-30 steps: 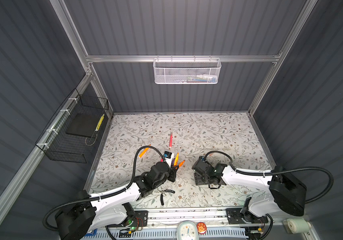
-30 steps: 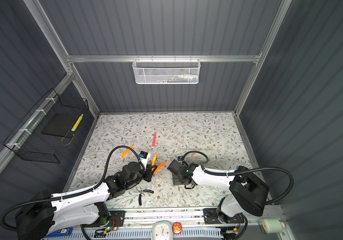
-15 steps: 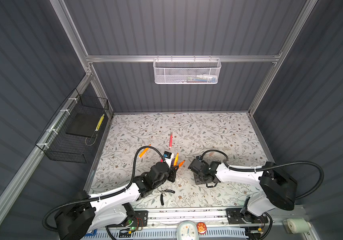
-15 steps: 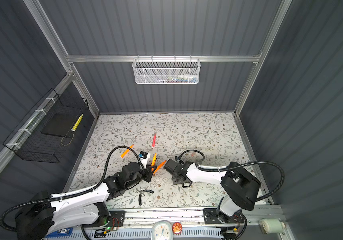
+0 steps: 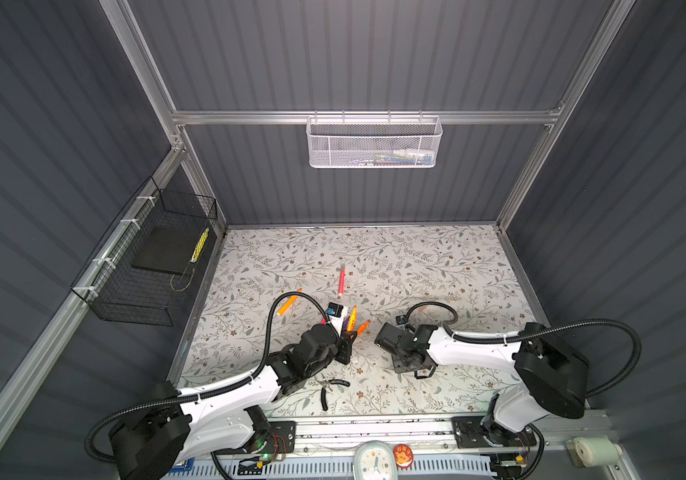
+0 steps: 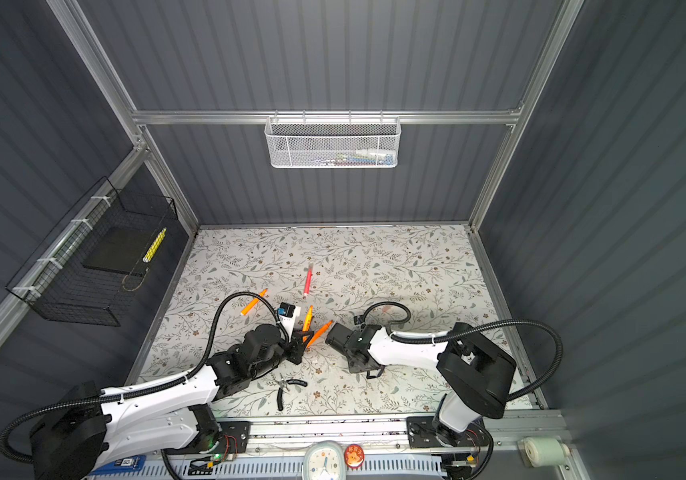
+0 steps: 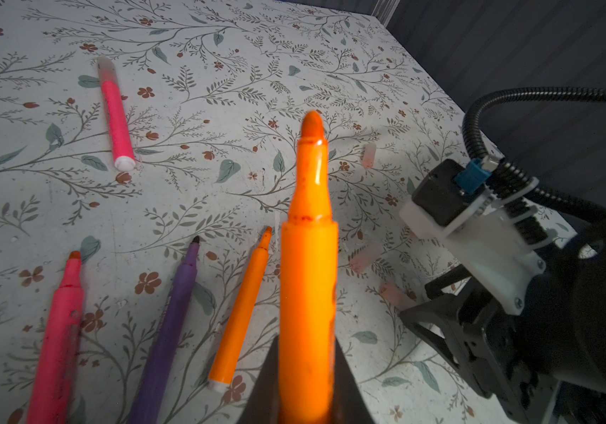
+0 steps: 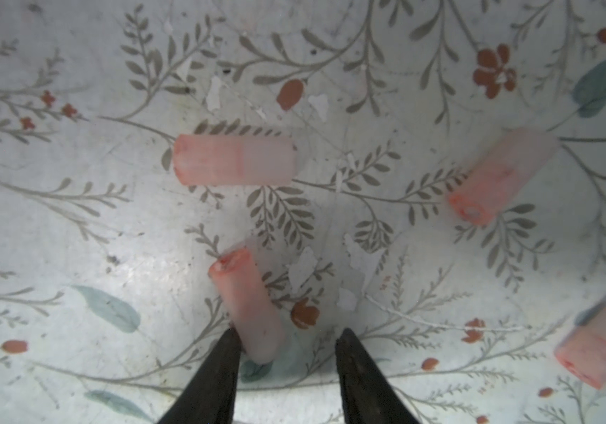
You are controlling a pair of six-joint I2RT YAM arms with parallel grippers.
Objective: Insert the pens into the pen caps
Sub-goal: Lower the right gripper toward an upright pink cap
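Held pen: the orange pen (image 7: 307, 257) is sticking straight out from between the fingers of the left end effector (image 7: 307, 345), its felt tip pointing away from it and hanging above the table (image 7: 191, 176).
Left end effector: it is clamping tight on the barrel of the orange pen.
Nearest cap: a pale pink cap (image 8: 246, 304) is lying on the table just ahead of the right end effector (image 8: 288, 332). Its near end is reaching in between the fingers and touching one of them, with a clear gap to the other.
Right end effector: it is pointing down at the table with its jaws standing partly apart, gripping nothing.
Other caps: a second cap (image 8: 235, 159) is lying ahead of the right end effector. A third cap (image 8: 496, 176) is lying ahead and off to one side, and a fourth cap (image 8: 595, 348) is sitting well out to that same side.
Loose pens: a slim orange pen (image 7: 242, 308) is lying just beside the left end effector. A purple pen (image 7: 173, 323) and a pink pen (image 7: 61, 330) are lying farther out on that side, all three pointing roughly the way the held pen points.
Capped pen: a capped pink pen (image 7: 116, 121) is lying well ahead of the left end effector.
Pliers: black-handled pliers (image 5: 329, 388) are lying on the table behind the left end effector.
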